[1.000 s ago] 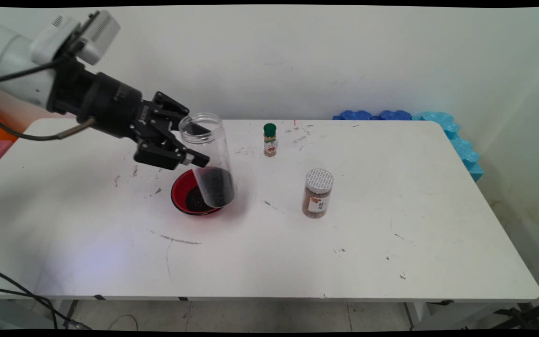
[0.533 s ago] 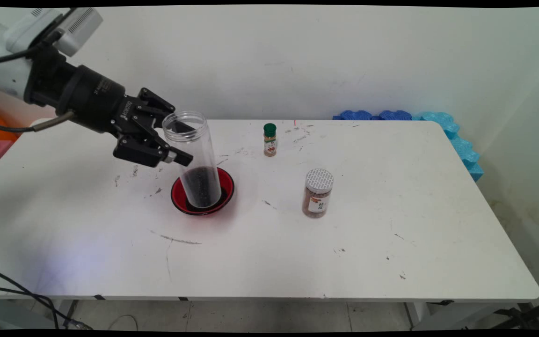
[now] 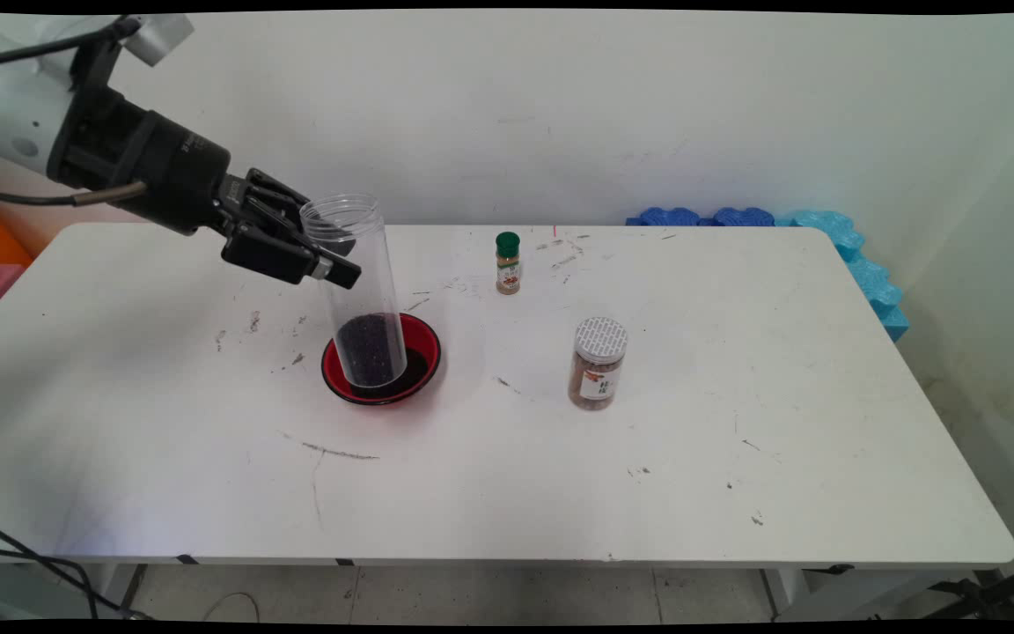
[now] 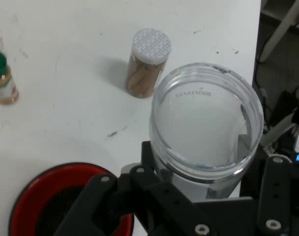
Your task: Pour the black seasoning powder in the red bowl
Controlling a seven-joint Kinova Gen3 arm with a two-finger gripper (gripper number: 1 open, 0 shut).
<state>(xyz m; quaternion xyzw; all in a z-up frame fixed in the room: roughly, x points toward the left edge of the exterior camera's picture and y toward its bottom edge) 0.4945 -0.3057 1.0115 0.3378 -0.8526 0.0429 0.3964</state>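
Main view, left to right: black two-finger gripper pinches a tall clear plastic jar near its open mouth, tilted slightly, dark grains settled at its base. The jar base hangs in front of a red round bowl with a dark inside. Clear of the arm stand a small green-capped spice bottle and a white-lidded brown spice jar.
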